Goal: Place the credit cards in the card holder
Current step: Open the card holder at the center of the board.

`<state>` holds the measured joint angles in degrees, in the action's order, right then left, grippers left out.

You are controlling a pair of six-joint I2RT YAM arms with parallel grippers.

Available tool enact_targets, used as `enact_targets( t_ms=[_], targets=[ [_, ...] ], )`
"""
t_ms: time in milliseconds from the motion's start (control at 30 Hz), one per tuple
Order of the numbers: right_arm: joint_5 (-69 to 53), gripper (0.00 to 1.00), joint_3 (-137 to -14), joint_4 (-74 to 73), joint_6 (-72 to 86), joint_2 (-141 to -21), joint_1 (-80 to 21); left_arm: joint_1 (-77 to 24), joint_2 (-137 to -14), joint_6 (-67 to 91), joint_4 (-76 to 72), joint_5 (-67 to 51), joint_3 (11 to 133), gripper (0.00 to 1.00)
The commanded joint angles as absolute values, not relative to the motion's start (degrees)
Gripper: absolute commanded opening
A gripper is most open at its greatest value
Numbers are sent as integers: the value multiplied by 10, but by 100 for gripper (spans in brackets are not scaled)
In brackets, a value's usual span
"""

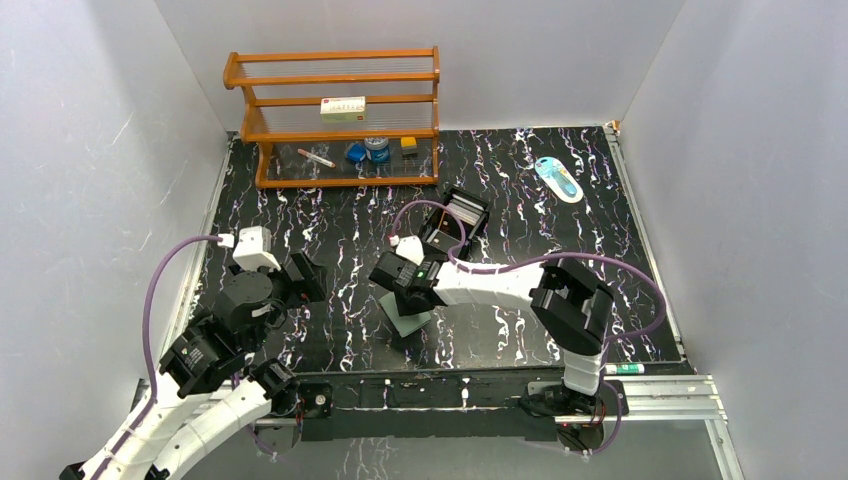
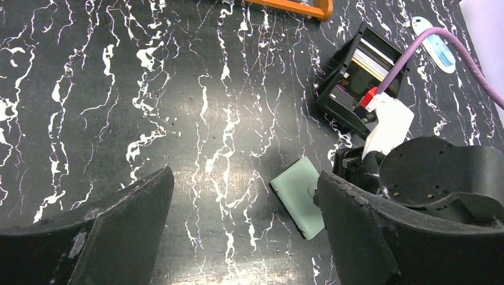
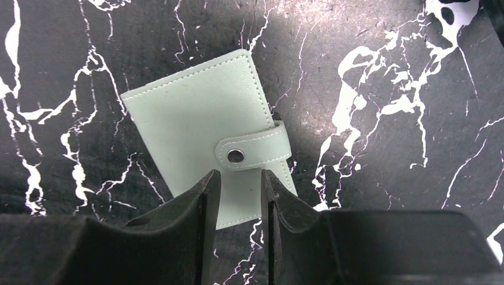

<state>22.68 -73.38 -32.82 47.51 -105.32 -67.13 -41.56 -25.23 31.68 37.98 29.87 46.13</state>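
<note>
Card holder (image 3: 196, 113) closed, flat on worktop (image 2: 89, 89). R hand (image 3: 238, 177) above snap tab (image 3: 252, 151), slim gap, nothing between fingers. L hand (image 2: 243, 178) spread wide, empty, lower left in top view.

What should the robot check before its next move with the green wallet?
1. The card holder lies flat on the table: ok.
2. Its snap tab is undone: not ok, it is buttoned shut.
3. The right end effector is above the card holder: ok, fingers narrowly apart.
4. The left end effector is open and empty: ok.
5. The credit cards are found: ok, in the black box.
</note>
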Motion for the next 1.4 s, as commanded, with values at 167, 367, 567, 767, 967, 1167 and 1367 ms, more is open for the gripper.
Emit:
enact_targets(
  t_ms=[167, 367, 567, 767, 967, 1167, 1367],
  targets=[
    [253, 40, -741, -316, 452, -1079, -671, -416, -256, 314, 389, 323, 461, 90],
    [241, 41, -756, -323, 451, -1072, -670, -416, -244, 316, 391, 328, 460, 90],
    [252, 42, -784, -326, 439, -1064, -671, -416, -239, 316, 390, 327, 459, 90],
    [263, 42, -794, -327, 425, -1084, -665, -417, -244, 315, 391, 327, 460, 91],
    [258, 42, -793, -327, 420, -1117, -664, -417, -244, 316, 391, 328, 459, 91],
    [250, 38, -776, -331, 427, -1131, -664, -417, -247, 315, 391, 329, 459, 91],
    [262, 13, -761, -326, 436, -1111, -661, -416, -255, 313, 390, 329, 459, 91]
  ],
)
